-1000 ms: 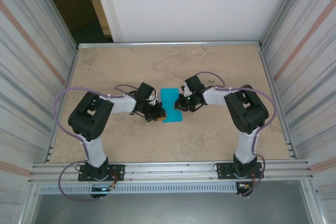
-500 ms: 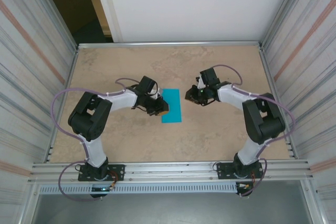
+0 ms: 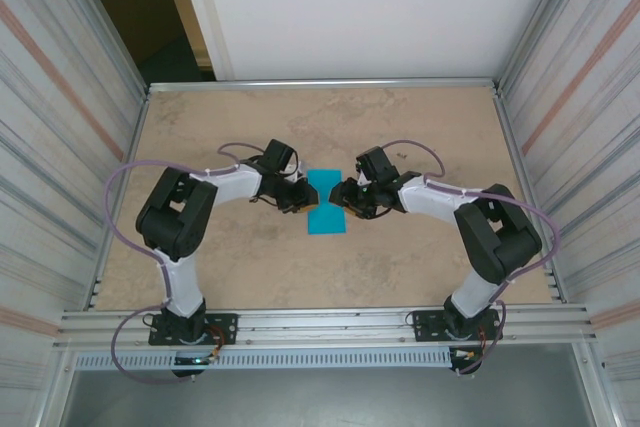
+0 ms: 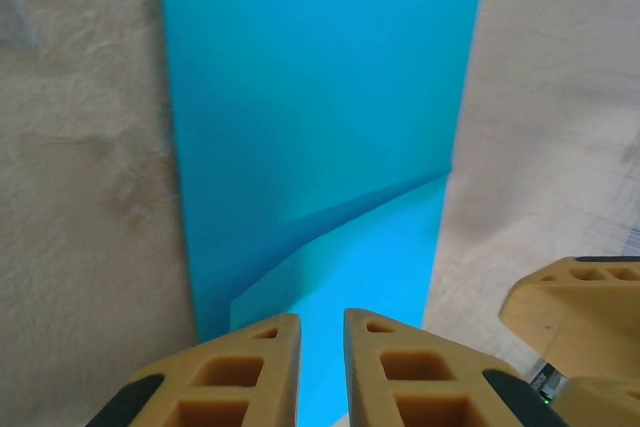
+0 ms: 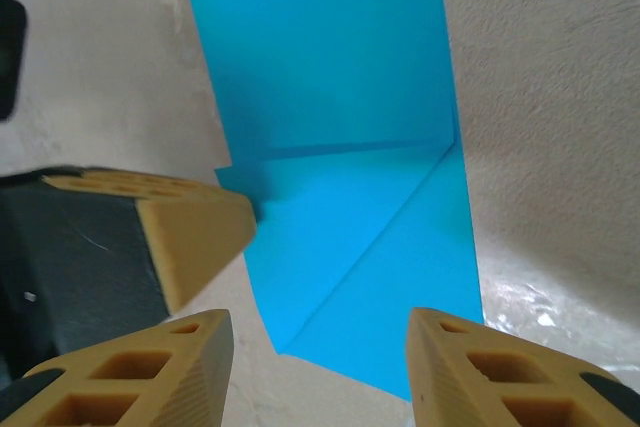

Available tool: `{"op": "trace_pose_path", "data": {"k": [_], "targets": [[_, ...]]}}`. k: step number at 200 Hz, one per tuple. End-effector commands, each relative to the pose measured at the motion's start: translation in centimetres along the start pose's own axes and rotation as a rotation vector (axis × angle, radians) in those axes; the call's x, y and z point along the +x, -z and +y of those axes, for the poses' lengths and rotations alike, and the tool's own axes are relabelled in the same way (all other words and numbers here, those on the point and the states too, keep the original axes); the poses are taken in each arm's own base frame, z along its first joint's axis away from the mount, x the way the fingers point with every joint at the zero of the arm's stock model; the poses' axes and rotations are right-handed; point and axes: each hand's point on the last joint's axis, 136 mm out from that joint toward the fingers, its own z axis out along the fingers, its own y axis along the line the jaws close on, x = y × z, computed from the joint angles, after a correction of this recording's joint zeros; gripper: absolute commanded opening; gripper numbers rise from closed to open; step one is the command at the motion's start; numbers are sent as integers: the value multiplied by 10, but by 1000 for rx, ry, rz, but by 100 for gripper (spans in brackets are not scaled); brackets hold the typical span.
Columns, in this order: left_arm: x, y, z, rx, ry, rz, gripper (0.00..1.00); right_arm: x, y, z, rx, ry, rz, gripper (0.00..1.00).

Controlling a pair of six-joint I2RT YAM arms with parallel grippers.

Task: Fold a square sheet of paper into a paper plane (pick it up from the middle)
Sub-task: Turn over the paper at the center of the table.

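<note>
The square sheet of paper (image 3: 326, 203) lies mid-table as a narrow turquoise strip with one corner folded over into a triangular flap (image 5: 340, 217). My left gripper (image 3: 303, 206) sits low at the strip's left edge. In the left wrist view its jaws (image 4: 322, 319) are almost together, a thin slit between them, right over the flap (image 4: 370, 247). My right gripper (image 3: 340, 197) is at the strip's right edge, half open, its fingers straddling the near end of the paper (image 5: 320, 317) with nothing between them. The left gripper's fingertip (image 5: 190, 237) touches the flap's edge.
The beige marbled tabletop (image 3: 400, 127) stretches around the paper. Corrugated metal walls (image 3: 60, 147) close in both sides, and a metal rail (image 3: 320, 327) runs along the near edge. The two grippers are close together across the strip.
The right gripper swung out to the right, then came back to the paper's right edge. The left gripper shifted slightly farther up along the left edge. The paper now shows a folded corner.
</note>
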Motion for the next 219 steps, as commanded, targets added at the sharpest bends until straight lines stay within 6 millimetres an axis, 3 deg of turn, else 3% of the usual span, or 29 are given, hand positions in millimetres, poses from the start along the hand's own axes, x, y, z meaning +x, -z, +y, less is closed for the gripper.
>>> {"op": "trace_pose_path", "data": {"k": [1, 51, 80, 133, 178, 219], "targets": [[-2, -1, 13, -42, 11, -4, 20, -4, -8, -5, 2, -99, -23, 47], [8, -8, 32, -64, 90, 12, 20, -6, -19, -8, -6, -178, -24, 44], [9, -7, 30, -38, 87, 2, 20, -7, -26, -10, -2, -184, -26, 36], [10, -6, 31, -32, 92, -3, 20, -5, -32, -20, 49, -197, -16, 35], [11, -8, 29, -10, 94, 0, 20, -5, -37, -18, 34, -194, -8, 26], [11, -7, 29, -9, 95, 1, 20, -5, -39, -12, 9, -182, -2, 23]]}}
